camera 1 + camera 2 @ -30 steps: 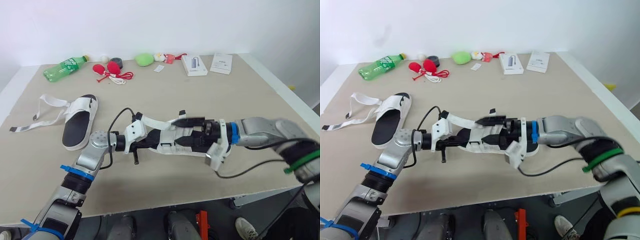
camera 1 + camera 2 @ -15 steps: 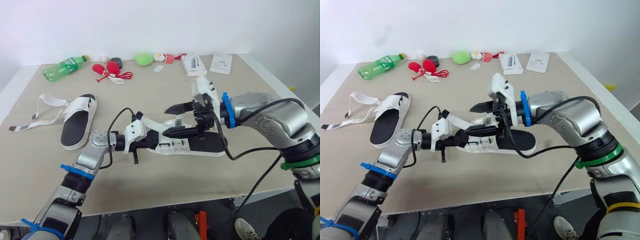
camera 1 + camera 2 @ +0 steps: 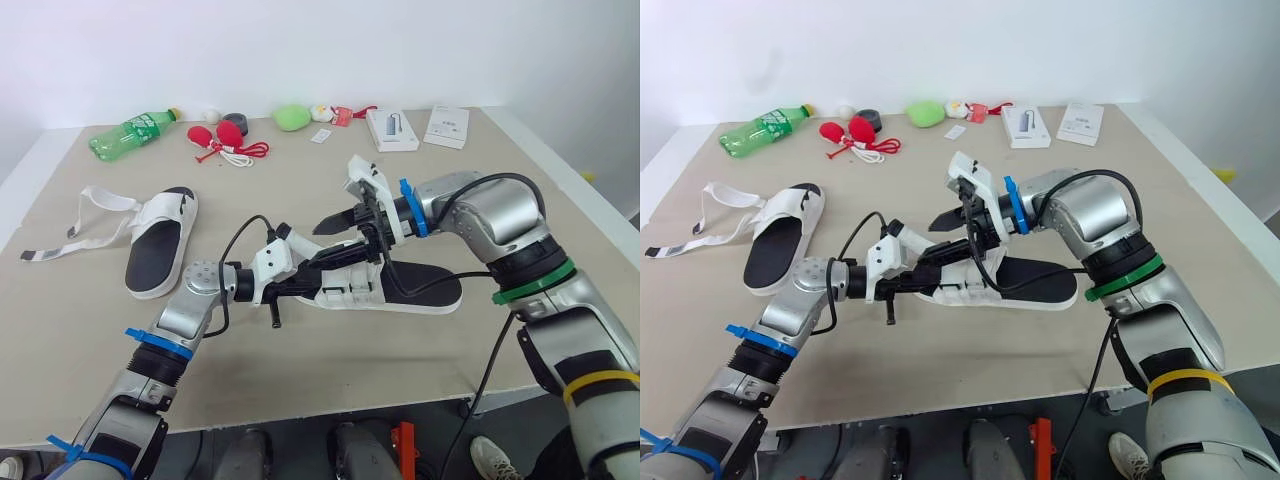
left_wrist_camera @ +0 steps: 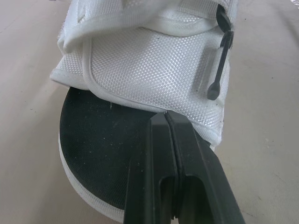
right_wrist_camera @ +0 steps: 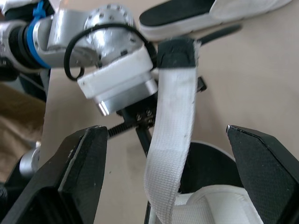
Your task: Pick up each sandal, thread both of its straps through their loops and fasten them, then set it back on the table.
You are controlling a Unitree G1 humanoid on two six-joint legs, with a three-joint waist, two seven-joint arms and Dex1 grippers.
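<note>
Your working sandal (image 3: 425, 287) lies sole down near the middle of the bench (image 3: 300, 190), toe end toward your left arm and heel toward the right. It has a black footbed edged in white, and a white mesh upper (image 4: 149, 60) wraps over the front half. In your left wrist view a slim black buckle piece (image 4: 219, 70) sits against the side of that mesh.

One white strap (image 5: 175, 126) stands up from the upper. It is a flat woven band with a black tip (image 5: 176, 51), and it hangs loose rather than fastened.

Your left gripper (image 4: 166, 116) has its two fingers pressed together. They lie flat on the black footbed, with the tips right at the edge of the mesh upper.

Your right gripper (image 5: 161, 133) is held over the front of the sandal with its fingers spread wide apart. The loose strap runs up through the gap between them, and neither finger touches it.

The other sandal (image 3: 160, 240) sits well apart on the left side of the bench. It has the same black footbed, and its white straps (image 3: 95, 205) trail out unfastened across the surface.
</note>
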